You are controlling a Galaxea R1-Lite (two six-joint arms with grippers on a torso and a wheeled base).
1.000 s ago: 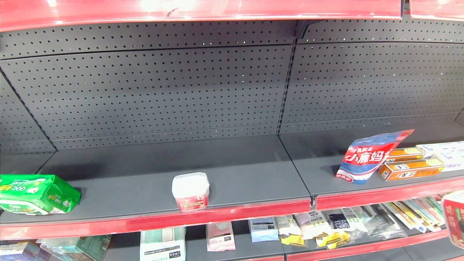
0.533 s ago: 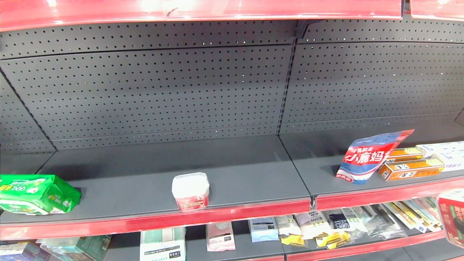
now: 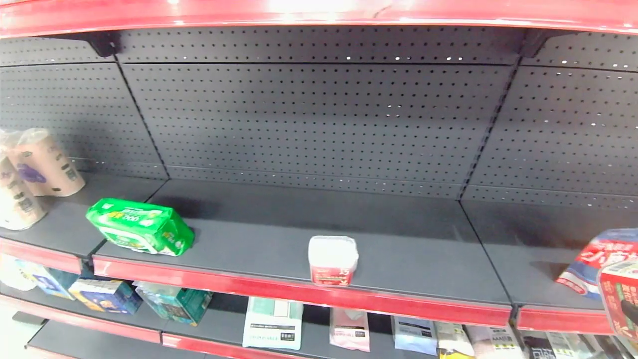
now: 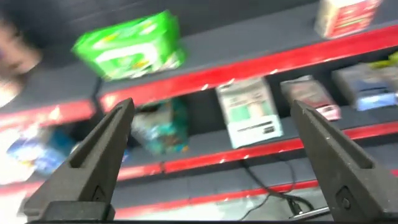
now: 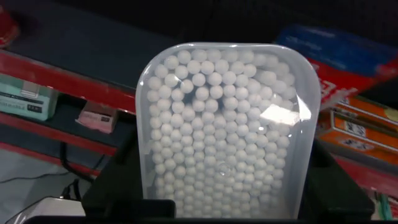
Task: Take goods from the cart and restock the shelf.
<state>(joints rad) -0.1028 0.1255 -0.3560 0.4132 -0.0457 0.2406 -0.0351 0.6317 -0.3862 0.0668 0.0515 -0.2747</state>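
Observation:
A white tub with a red label stands near the front edge of the grey shelf. A second tub, clear-bottomed and full of white beads, hangs at the far right in front of the shelf edge. My right gripper is shut on that tub, with dark fingers on both its sides. My left gripper is open and holds nothing; it is low in front of the lower shelves, with the green pack beyond it.
On the left of the shelf lies a green pack, with wrapped paper rolls farther left. A red and blue bag sits at the right. Packets and boxes fill the lower shelf. The red shelf above overhangs.
The head camera has swung left, so the shelf goods sit farther right in the picture and the paper rolls have come into view. The held tub stays at the right edge.

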